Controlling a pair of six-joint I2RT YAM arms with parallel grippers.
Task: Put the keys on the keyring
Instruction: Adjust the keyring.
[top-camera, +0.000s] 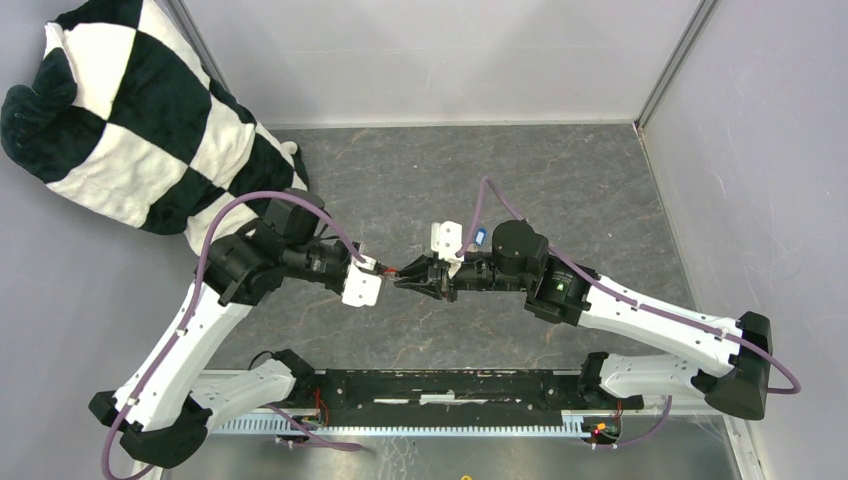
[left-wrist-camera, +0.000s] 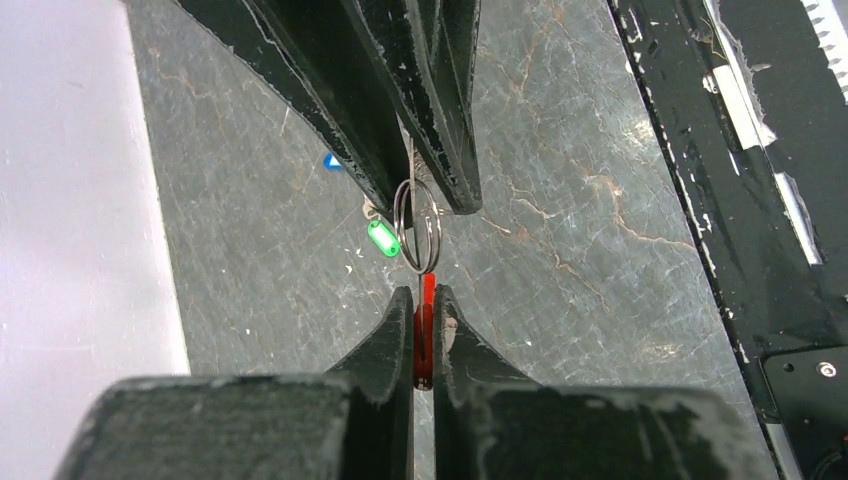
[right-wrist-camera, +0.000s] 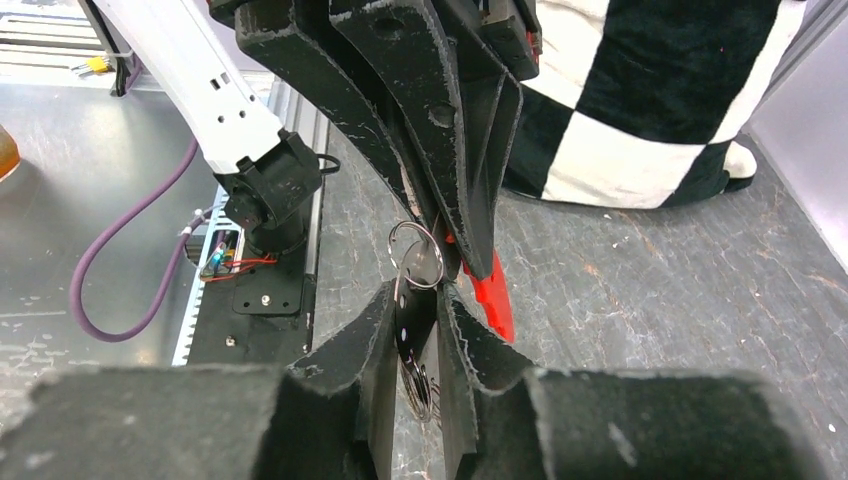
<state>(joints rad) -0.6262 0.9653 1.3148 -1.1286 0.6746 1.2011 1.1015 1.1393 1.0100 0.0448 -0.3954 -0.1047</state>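
The left jaws are pressed together on the red tag (left-wrist-camera: 426, 330) of the keyring (left-wrist-camera: 417, 228). The right jaws, opposite, are closing on its key. The keyring is held in the air between both arms.

A key is on it. In the left wrist view the green key (left-wrist-camera: 382, 238) shows at 9 o'clock of the ring and the blue key (left-wrist-camera: 331, 160) at 10 o'clock, both apparently lying on the tabletop (top-camera: 560, 180).

Step in hand: passing the ring to the right hand. The next move probably requires one arm to release and fetch a key.

The tabletop is grey and marbled, enclosed by white walls (top-camera: 450, 50). A checked cushion (top-camera: 120, 110) sits at 10 o'clock.
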